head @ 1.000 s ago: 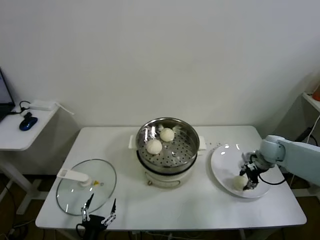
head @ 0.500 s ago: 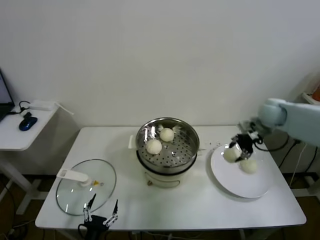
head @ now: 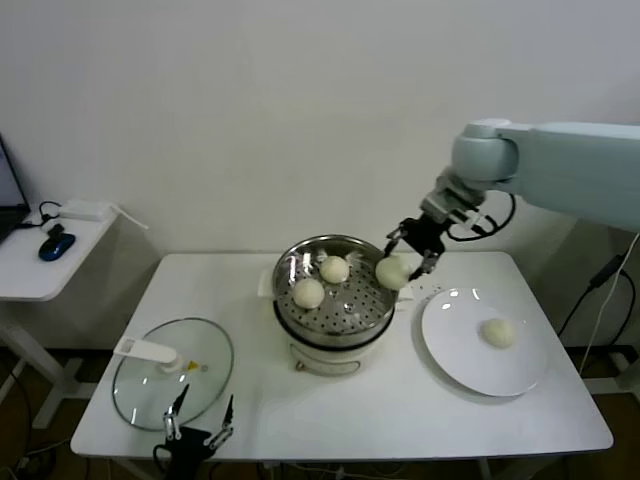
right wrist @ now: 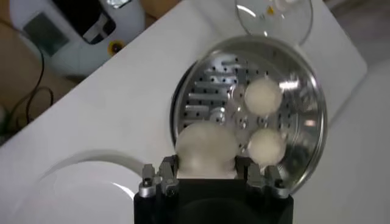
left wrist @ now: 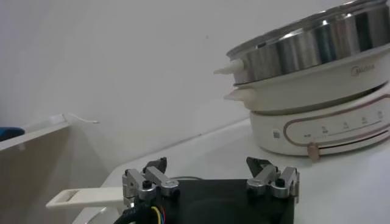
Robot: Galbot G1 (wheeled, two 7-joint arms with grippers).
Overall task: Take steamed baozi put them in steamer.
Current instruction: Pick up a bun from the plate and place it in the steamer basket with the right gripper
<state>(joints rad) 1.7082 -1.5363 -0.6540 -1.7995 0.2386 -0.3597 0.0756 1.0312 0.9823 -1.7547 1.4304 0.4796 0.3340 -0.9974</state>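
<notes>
Clamped on a bun (head: pixel 391 272), our right gripper (head: pixel 410 252) hangs at the steamer (head: pixel 335 330) rim, frame centre-right — two buns (head: pixel 308 293) on its tray, one on the plate (head: pixel 450 350). Left gripper (head: pixel 197 434) parked bottom left, jaws apart.

My right gripper (right wrist: pixel 206 176) is clamped on a bun (right wrist: pixel 205 146) right over the steamer's (right wrist: pixel 304 152) rim; two more buns (right wrist: pixel 263 96) sit on the holey tray; glass lid (right wrist: pixel 274 12) beyond; plate (right wrist: pixel 67 195) nearby.
</notes>
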